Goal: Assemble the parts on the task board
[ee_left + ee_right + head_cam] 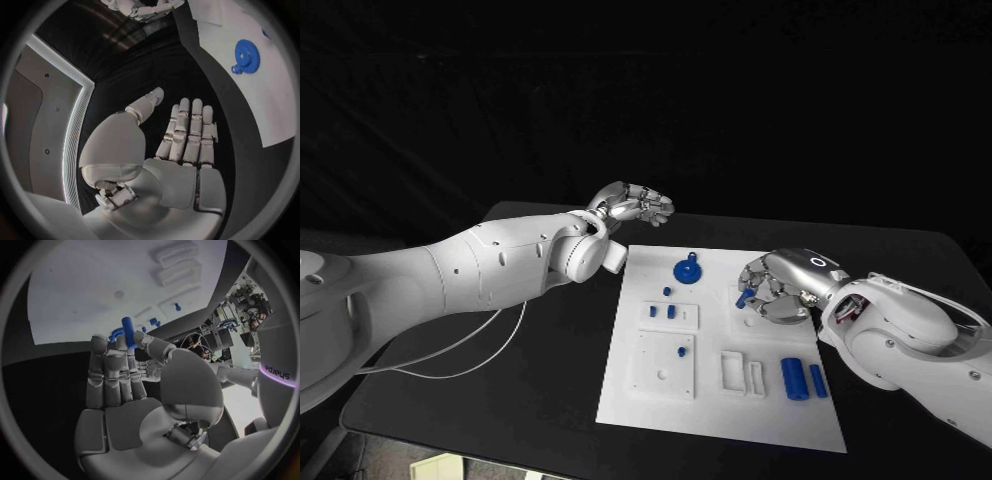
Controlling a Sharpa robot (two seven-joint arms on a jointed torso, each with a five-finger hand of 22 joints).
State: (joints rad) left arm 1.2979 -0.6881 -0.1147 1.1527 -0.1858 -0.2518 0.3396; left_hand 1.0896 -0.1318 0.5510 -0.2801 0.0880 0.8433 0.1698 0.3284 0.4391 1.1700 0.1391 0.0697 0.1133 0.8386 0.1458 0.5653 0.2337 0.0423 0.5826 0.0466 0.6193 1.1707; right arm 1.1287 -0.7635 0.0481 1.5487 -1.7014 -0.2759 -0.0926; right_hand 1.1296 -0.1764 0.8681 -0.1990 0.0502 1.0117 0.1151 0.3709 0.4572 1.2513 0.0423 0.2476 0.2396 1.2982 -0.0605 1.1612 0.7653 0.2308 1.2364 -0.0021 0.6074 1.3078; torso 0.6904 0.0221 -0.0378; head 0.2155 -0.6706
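Step in hand, by my judgement: carrying one part to its seat on the white rectangular task board [718, 410]. The right hand [780, 288] hovers over the board's three o'clock edge with a small blue cylindrical peg [128, 331] pinched between the thumb and the upper fingers [107, 360]; the peg stands upright above the fingertips, and the remaining fingers lie curled and close together beside it. In the head view the same peg shows as a blue sliver [744, 298] at the hand's nine o'clock side.

The left hand [632, 205] is off the board, above the black desk [502, 400] at the board's eleven o'clock corner. Its fingers [187, 130] are extended, side by side, with the thumb out to one side; it holds and touches nothing.

Elsewhere on the board: a blue toothed gear [688, 270] at twelve o'clock, two blue cylinders [803, 380] lying at four o'clock, and small blue pieces standing in the white blocks [669, 314] near centre.

Next move, as I assess it: the right hand must align the peg vertically over a free hole and lower it squarely. Which hole is intended cannot be told.
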